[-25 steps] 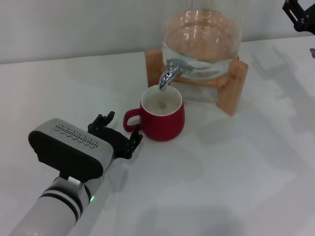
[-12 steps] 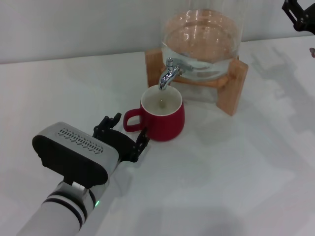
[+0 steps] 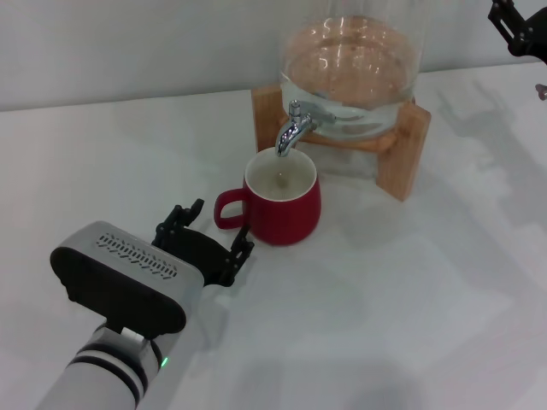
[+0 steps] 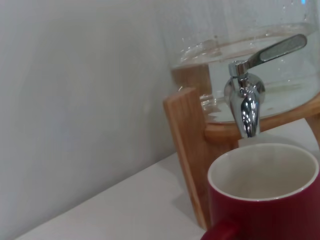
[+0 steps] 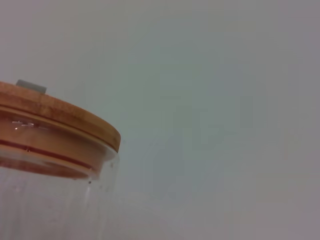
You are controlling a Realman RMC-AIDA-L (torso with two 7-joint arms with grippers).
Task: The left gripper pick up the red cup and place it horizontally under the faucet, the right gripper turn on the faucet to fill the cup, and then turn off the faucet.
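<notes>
Here the red cup (image 3: pixel 284 205) stood under the faucet (image 3: pixel 292 130); the left end effector (image 3: pixel 208 245), released, sat beside the cup, while the right end effector (image 3: pixel 516 27) hung far off, its grip unreadable.

- Right gripper (image 3: pixel 519 26): cut off by the head view's upper corner, beyond the glass jar (image 3: pixel 350 64); finger state indeterminable.
- Glass jar: top cropped in the head view.
- Red cup (image 4: pixel 262 200): base and handle cut off in the left wrist view.
- Left gripper (image 3: pixel 205 243): palm visible in front of its grey wrist box.
</notes>
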